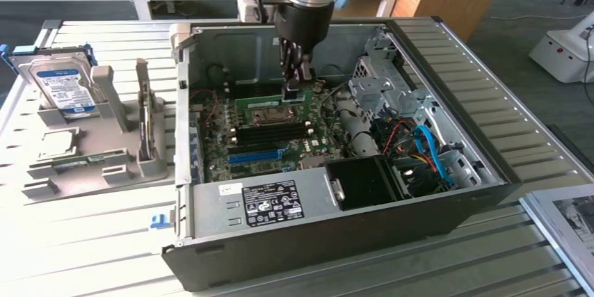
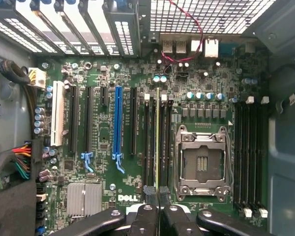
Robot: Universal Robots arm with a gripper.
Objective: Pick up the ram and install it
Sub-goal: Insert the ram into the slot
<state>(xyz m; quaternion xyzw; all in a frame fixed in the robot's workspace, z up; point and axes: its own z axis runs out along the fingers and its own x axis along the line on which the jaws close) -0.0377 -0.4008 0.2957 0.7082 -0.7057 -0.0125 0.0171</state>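
The ram (image 1: 267, 99) is a thin green stick held lengthwise inside the open computer case (image 1: 483, 165), just above the motherboard (image 1: 241, 140). My gripper (image 1: 294, 90) reaches down from above and is shut on the stick's top edge. In the wrist view the ram (image 2: 158, 132) shows edge-on as a narrow line. It lies along the black memory slots (image 2: 148, 142) beside the processor socket (image 2: 202, 164). My gripper (image 2: 158, 192) pinches it between the black fingers (image 2: 148, 194). I cannot tell whether the stick sits in a slot or hovers over it.
A silver hard drive (image 1: 63, 85) stands in a grey holder (image 1: 93, 158) at the exterior view's left. Inside the case are the power supply (image 1: 269, 203), a blue slot (image 2: 118, 123), more memory slots (image 2: 248, 152), coloured cables (image 1: 422, 147) and a drive cage (image 1: 380, 81).
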